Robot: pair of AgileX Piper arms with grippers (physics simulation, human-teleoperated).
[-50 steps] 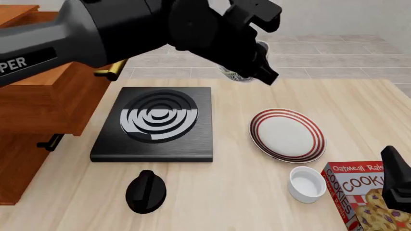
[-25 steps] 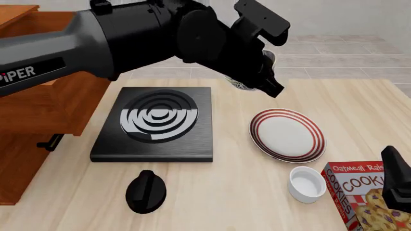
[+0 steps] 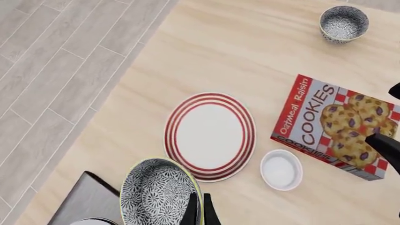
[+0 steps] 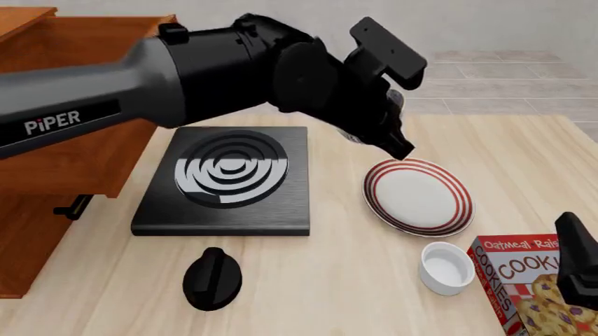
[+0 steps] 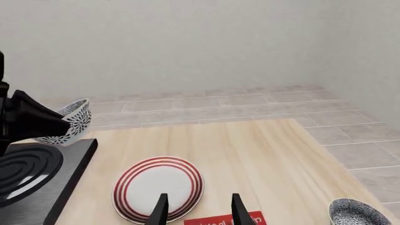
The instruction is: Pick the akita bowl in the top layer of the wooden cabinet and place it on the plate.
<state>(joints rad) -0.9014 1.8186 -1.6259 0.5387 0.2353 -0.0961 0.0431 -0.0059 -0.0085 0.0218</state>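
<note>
A: Starting with the biggest thing, why does the cabinet [image 4: 66, 105] matter now?

B: It doesn't much. Its top layer [image 4: 80, 42] stands pulled out at the far left of the front view, and I'd judge the fetching part of the job done, since the bowl is no longer in there.

A: And the table [image 4: 309, 280]?

B: A black stove [image 4: 224, 182] lies in the middle with a knob [image 4: 213, 278] nearer the camera. The plate [image 4: 418, 196] lies flat just beside the stove, on its right. A cookie box [image 3: 337, 126] and a plain white cup [image 4: 446, 267] sit near the plate. None of them blocks the way to it.

A: Where is the bowl [image 3: 159, 192]?

B: In the air, pinched at its rim by the left gripper [image 3: 196, 213], whose fingers are clamped on the wall. The right wrist view shows it tilted and held above the stove's far corner, short of the plate. Holding it by the rim leaves the base free to land first.

A: And the right gripper [image 5: 196, 208]?

B: Its fingers stand apart, holding nothing, low by the cookie box, out of the left arm's path, I'd guess.

A: What about the second speckled bowl [image 3: 344, 22]?

B: Resting on the table well apart from the plate. It looks like a distractor.
</note>
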